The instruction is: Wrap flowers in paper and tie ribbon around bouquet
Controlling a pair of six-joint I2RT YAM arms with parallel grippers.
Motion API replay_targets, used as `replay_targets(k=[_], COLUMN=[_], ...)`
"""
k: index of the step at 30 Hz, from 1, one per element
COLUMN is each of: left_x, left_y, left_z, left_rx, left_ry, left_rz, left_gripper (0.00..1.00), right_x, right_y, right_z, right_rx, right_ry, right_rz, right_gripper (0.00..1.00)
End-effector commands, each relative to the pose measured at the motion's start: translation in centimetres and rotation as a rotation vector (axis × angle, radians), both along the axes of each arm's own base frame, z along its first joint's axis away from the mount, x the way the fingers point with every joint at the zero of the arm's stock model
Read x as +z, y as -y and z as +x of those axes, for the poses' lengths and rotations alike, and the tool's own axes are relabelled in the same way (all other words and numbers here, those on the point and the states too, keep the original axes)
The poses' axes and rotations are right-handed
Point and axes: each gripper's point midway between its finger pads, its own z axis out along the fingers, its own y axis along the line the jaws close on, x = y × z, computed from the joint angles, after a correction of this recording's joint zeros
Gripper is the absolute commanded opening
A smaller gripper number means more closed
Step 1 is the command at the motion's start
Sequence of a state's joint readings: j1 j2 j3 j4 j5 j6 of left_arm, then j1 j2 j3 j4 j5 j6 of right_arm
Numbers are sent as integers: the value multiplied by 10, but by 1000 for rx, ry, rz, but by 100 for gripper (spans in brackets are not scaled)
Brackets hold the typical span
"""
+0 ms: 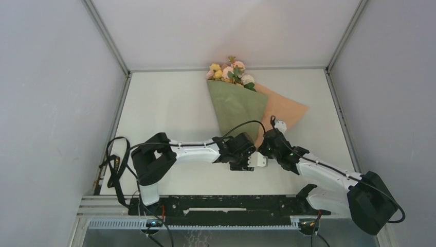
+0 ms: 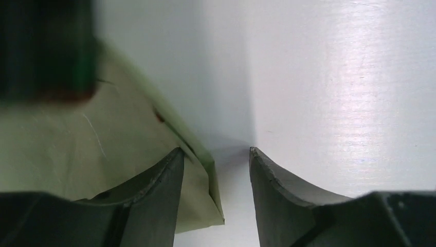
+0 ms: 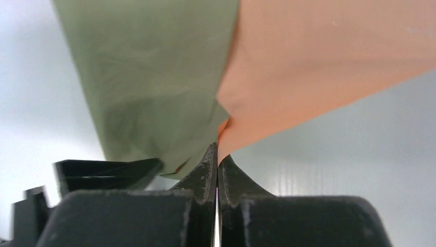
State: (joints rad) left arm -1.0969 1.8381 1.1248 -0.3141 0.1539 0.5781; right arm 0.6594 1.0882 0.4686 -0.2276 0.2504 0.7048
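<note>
The paper (image 1: pixel 239 105) lies folded olive-over-peach around the flowers (image 1: pixel 230 72), blooms poking out.

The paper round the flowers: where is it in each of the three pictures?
Top view: paper at the centre, a green cone with a peach flap, below the flowers.
Left wrist: paper fills the left half, its corner between the open left claw's fingers.
Right wrist: paper across the top, green left, peach right, pinched by the shut right claw.
Shared landmark: the cone's narrow end.
</note>
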Motion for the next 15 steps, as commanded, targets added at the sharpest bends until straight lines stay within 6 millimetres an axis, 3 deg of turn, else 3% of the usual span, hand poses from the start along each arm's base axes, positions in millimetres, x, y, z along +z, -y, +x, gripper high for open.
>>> replay_targets(k=[1, 5, 9, 11, 15], left_x=[-23, -21, -19, -19, -22], left_y=[-16, -18, -16, -15, -20], left_z=[-15, -6, 1, 7, 14], left_rx=[-105, -86, -54, -36, -19], left_ry=[43, 88, 47, 22, -24], left_rz=[95, 73, 30, 16, 17], left_gripper=[55, 58, 58, 57, 56], right_x=[54, 57, 37, 31, 47], right_y=[-41, -34, -26, -35, -68], right_z=[28, 28, 25, 22, 26], right_rx=[217, 181, 129, 177, 376], right_ry=[205, 193, 119, 105, 195], right_rz=[80, 123, 154, 179, 250], right_gripper=[0, 0, 0, 0, 0])
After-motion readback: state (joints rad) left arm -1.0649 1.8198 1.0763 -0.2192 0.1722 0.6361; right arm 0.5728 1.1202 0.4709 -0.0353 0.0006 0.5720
